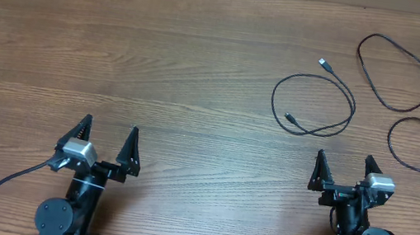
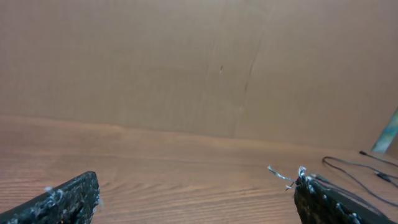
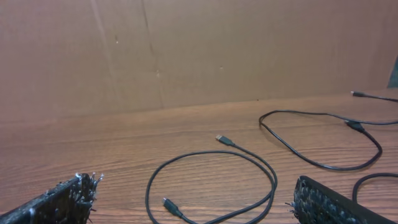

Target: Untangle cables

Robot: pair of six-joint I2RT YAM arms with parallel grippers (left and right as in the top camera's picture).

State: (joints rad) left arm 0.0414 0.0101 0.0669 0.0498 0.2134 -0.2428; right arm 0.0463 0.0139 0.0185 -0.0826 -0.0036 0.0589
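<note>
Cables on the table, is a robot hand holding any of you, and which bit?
No, nothing is held. The left gripper and right gripper are both open and empty; the cables lie apart from them.

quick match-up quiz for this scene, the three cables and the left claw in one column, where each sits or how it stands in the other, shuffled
Column one:
1. round-loop cable
2. big double-loop cable
3. short curved cable
4. left claw

Column two:
A. runs off the right edge of the overhead view
B. open, far to the left of all the cables
C. farthest from the robot, upper right
D. just ahead of the right claw

Pairs: 1-D, 2-C, 3-A, 4-B
</note>
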